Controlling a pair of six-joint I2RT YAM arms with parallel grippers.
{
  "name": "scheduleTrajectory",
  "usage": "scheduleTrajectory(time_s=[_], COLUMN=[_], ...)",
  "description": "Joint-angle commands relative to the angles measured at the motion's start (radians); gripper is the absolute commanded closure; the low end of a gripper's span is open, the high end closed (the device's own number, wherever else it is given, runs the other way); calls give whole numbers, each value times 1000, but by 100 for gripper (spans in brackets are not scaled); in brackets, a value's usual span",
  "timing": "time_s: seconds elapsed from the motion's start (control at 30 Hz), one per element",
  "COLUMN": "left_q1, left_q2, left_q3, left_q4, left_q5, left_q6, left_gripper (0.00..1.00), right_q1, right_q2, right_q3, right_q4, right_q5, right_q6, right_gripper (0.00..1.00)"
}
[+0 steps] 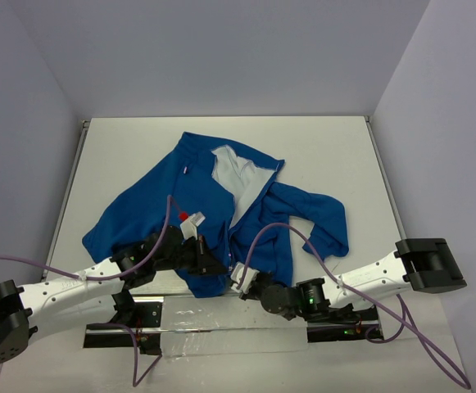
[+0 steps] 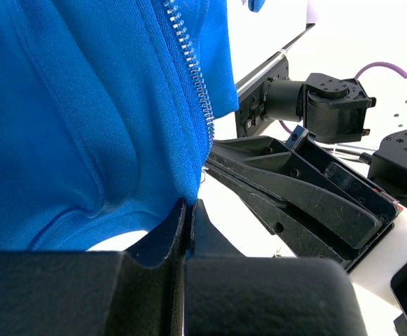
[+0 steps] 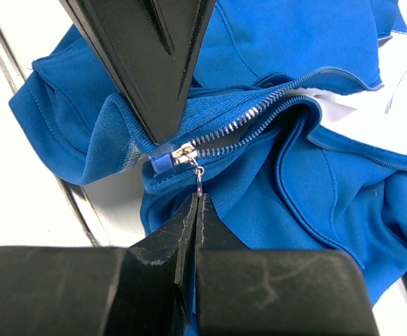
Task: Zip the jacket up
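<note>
The royal-blue jacket (image 1: 221,205) lies spread on the white table, its front open at the top and white lining (image 1: 238,176) showing. My left gripper (image 1: 213,264) is shut on the jacket's bottom hem (image 2: 182,192) beside the metal zipper teeth (image 2: 196,84). My right gripper (image 1: 242,282) is shut on the zipper pull (image 3: 199,183), which hangs from the silver slider (image 3: 182,152) at the bottom end of the zipper. The two rows of zipper teeth (image 3: 259,119) part right from the slider. The left gripper's fingers (image 3: 154,70) show above the slider in the right wrist view.
A shiny metal plate (image 1: 221,323) lies along the table's near edge between the arm bases. Purple cables (image 1: 287,233) loop over the jacket's lower part. A small red and white tag (image 1: 190,218) sits on the left arm near the jacket. White walls enclose the table.
</note>
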Motion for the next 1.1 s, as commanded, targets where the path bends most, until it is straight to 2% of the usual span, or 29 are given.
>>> scheduleTrajectory(time_s=[0.0,0.23,0.47,0.6,1.0,1.07], left_q1=[-6,-6,-8,-9,-33,-39], left_q2=[-1,2,3,-9,-42,-46], left_q3=[-2,-13,-15,-28,-52,-55], left_q4=[27,24,19,25,36,38], left_q5=[34,57,66,70,78,80], left_q6=[9,7,7,-3,-39,-44], left_gripper=[100,100,100,100,100,100], right_q1=[-3,-5,-46,-80,-321,-352], right_q2=[-2,49,68,79,162,183], right_q3=[50,110,152,165,269,264], right_q4=[37,6,16,16,24,75], right_q5=[50,202,225,226,79,89], right_q6=[-26,-89,-105,-115,-182,-217], right_gripper=[100,100,100,100,100,100])
